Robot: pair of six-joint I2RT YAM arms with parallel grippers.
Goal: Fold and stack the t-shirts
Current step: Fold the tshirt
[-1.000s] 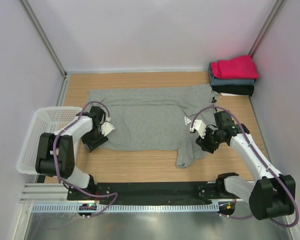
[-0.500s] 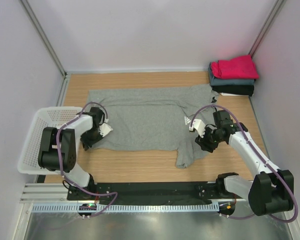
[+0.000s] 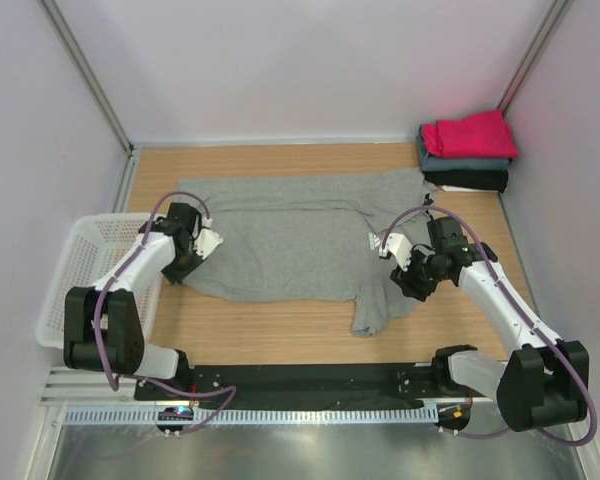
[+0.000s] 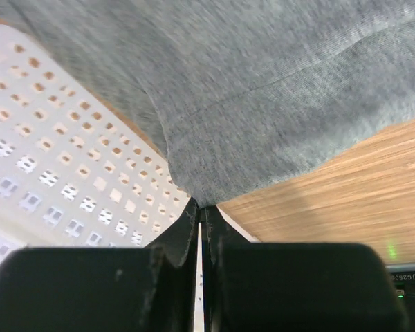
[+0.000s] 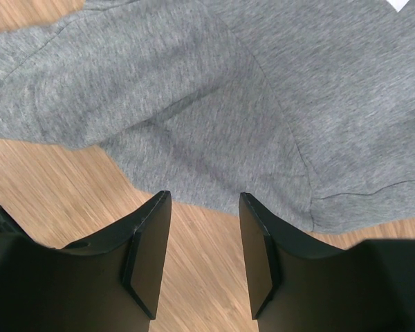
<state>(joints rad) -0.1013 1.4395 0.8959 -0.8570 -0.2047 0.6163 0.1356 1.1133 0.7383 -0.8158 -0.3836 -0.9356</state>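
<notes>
Showing illegible white print (image 3: 374,242): grey t-shirt (image 3: 290,235).

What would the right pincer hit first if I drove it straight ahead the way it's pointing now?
Most likely the grey t-shirt: the open right pincer aims at its near edge, with bare table just before it. Depth is unclear, so it may touch wood first.

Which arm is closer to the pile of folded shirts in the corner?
Right. The right arm is in front of the folded pile, at the grey shirt's sleeve; the left arm is far across, beside the basket.
</notes>
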